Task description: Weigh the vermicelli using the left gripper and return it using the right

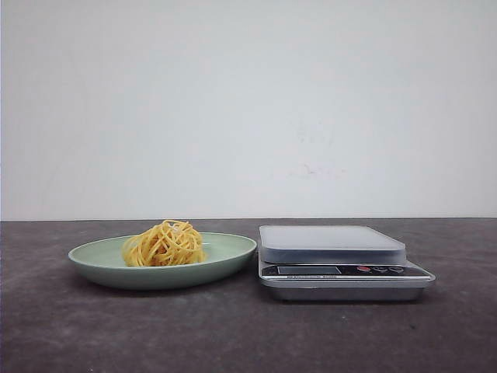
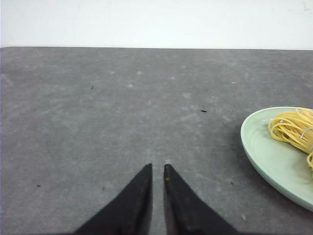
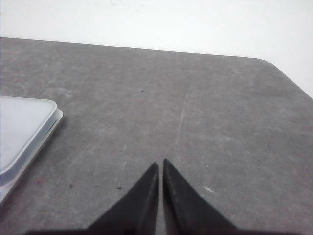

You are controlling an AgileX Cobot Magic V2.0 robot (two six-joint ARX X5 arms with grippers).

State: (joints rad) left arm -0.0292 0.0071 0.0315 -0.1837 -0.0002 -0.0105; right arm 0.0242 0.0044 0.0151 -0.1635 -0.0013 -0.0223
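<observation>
Waiting at the start: nothing is lifted yet, so the step in hand looks like the left arm's reach for the vermicelli (image 1: 164, 244).

The clump sits on the plate (image 1: 229, 252), a bit off its middle, untouched. The scale (image 1: 342, 264) stands just beside the plate, its platform bare.

Left gripper (image 2: 157, 166): jaws nearly together, only a thin slit between the tips, holding nothing. It points over bare table (image 2: 98, 107); the plate rim and part of the clump lie off to one side of the jaws and somewhat ahead, well apart from the tips.

Right gripper (image 3: 160, 162): jaws almost touching, empty. The scale's corner lies off to the side of these jaws, apart from them; bare table ahead.

Neither arm shows in the front view.

Judged next move: left jaws must spread wide, swing sideways toward the plate, come down over the clump and close around it, not on the plate rim. The strands look loose and springy, so a shallow pinch may shed some. After that comes the carry across to the scale platform. The right arm's part, the return to the plate, is not yet due.
</observation>
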